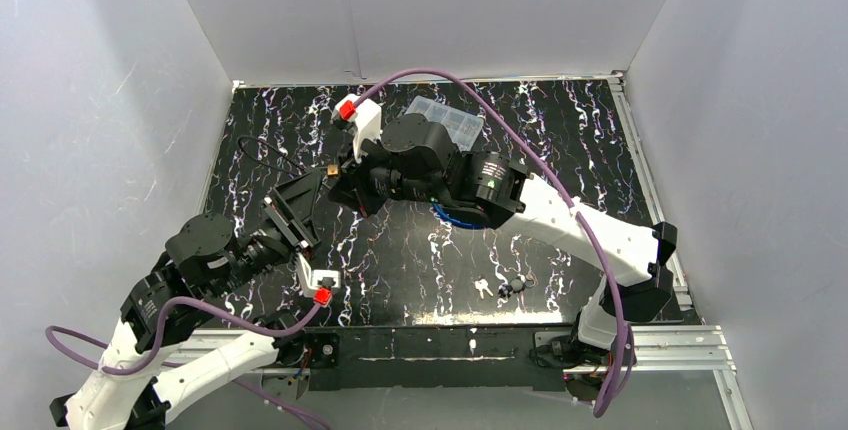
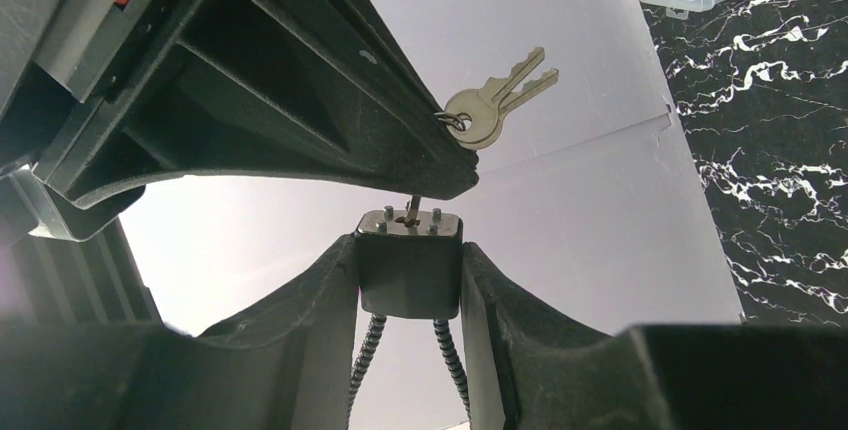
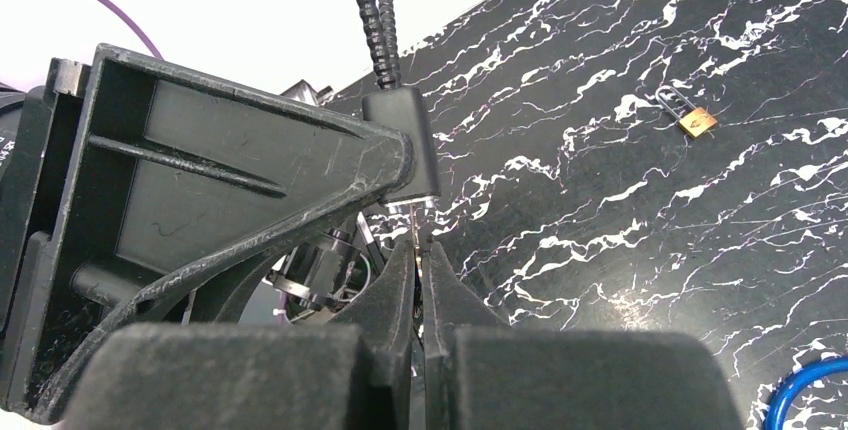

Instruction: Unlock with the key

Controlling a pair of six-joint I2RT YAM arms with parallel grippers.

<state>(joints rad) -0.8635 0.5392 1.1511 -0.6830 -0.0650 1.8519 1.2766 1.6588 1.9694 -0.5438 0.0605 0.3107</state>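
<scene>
My left gripper (image 2: 410, 285) is shut on a black cable lock (image 2: 410, 268), its metal face turned away from the wrist camera and its ribbed cable (image 2: 362, 365) hanging toward it. My right gripper (image 3: 418, 250) is shut on a key (image 2: 412, 208) whose blade sits in the lock's keyhole. Two spare keys (image 2: 500, 100) hang from its ring beside the right finger (image 2: 300, 100). In the right wrist view the lock (image 3: 405, 145) sits just beyond my fingertips. In the top view both grippers meet at the lock (image 1: 330, 168), left of centre.
A small brass padlock (image 3: 697, 122) lies on the black marbled table (image 3: 620, 250). A clear plastic box (image 1: 450, 120) stands at the back. Loose keys (image 1: 485, 287) and a small dark item (image 1: 517, 283) lie near the front. A blue cable loop (image 3: 800, 400) lies under the right arm.
</scene>
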